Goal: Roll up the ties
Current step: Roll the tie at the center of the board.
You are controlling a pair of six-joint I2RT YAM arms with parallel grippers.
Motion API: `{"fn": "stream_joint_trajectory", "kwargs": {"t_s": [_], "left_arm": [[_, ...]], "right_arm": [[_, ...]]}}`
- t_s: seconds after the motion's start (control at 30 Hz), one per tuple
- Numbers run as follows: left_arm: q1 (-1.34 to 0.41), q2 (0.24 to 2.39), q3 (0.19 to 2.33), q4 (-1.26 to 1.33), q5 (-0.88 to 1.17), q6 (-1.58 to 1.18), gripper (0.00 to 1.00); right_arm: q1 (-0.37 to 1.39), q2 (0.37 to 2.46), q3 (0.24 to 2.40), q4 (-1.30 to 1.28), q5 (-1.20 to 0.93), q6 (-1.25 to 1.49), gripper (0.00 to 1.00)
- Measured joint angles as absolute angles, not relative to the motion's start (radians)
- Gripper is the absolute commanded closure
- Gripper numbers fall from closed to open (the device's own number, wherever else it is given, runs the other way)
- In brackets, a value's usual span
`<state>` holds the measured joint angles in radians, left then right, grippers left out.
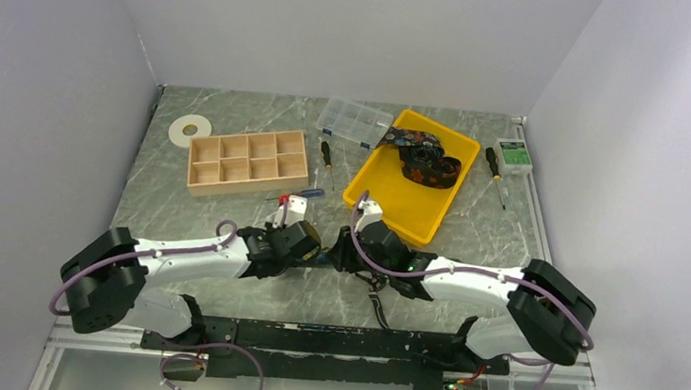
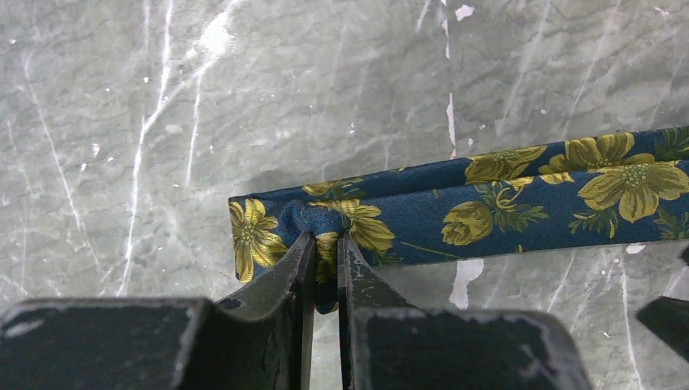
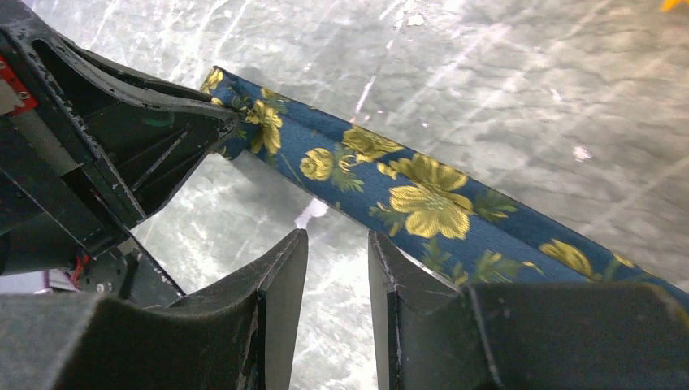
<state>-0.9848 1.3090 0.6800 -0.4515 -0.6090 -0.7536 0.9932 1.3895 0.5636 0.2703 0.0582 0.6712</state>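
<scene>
A navy tie with yellow flowers lies as a folded strip on the marble table. My left gripper is shut on its bunched, folded end. In the right wrist view the same tie runs diagonally, and the left gripper's body covers its far end. My right gripper stands open just beside the tie's near edge, with only table between its fingers. From above, both grippers meet at the table's near middle. Another dark patterned tie lies bunched in the yellow tray.
A wooden compartment box sits at the back left with a white tape roll beside it. A clear plastic organizer, two screwdrivers and a green box lie along the back.
</scene>
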Motion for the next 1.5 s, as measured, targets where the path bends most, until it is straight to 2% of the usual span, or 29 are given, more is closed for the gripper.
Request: {"fn": "stream_joint_trajectory", "kwargs": {"t_s": [0.13,0.43,0.67,0.73,0.93,1.0,1.13,1.27,1.4,1.5], "left_arm": [[-1.011,1.372,0.705,-0.429,-0.608,-0.754,0.87],[-1.028,1.412,0.717,-0.361,-0.564,-0.768,0.5],[-1.029,1.34,0.707,-0.352,-0.521,-0.781,0.34],[-1.029,1.305,0.704,-0.358,-0.517,-0.785,0.24],[-1.029,1.156,0.679,-0.403,-0.521,-0.81,0.18],[-1.028,1.084,0.664,-0.429,-0.525,-0.825,0.17],[-0.975,0.904,0.601,-0.443,-0.53,-0.848,0.16],[-0.745,0.743,0.488,-0.394,-0.42,-0.864,0.17],[-0.531,0.71,0.382,-0.332,-0.268,-0.895,0.18],[-0.459,0.718,0.329,-0.307,-0.178,-0.912,0.18]], "right_arm": [[0.987,1.321,0.517,0.253,0.099,0.658,0.61],[0.982,1.293,0.486,0.221,0.125,0.654,0.6],[0.982,1.299,0.487,0.217,0.121,0.646,0.58],[0.982,1.309,0.491,0.217,0.12,0.646,0.56],[0.981,1.376,0.553,0.208,0.062,0.648,0.37],[0.98,1.408,0.592,0.21,0.028,0.658,0.33],[0.973,1.475,0.663,0.219,-0.037,0.705,0.33],[0.957,1.585,0.752,0.242,-0.104,0.781,0.33],[0.944,1.695,0.821,0.266,-0.163,0.855,0.33],[0.938,1.758,0.849,0.283,-0.201,0.905,0.34]]}}
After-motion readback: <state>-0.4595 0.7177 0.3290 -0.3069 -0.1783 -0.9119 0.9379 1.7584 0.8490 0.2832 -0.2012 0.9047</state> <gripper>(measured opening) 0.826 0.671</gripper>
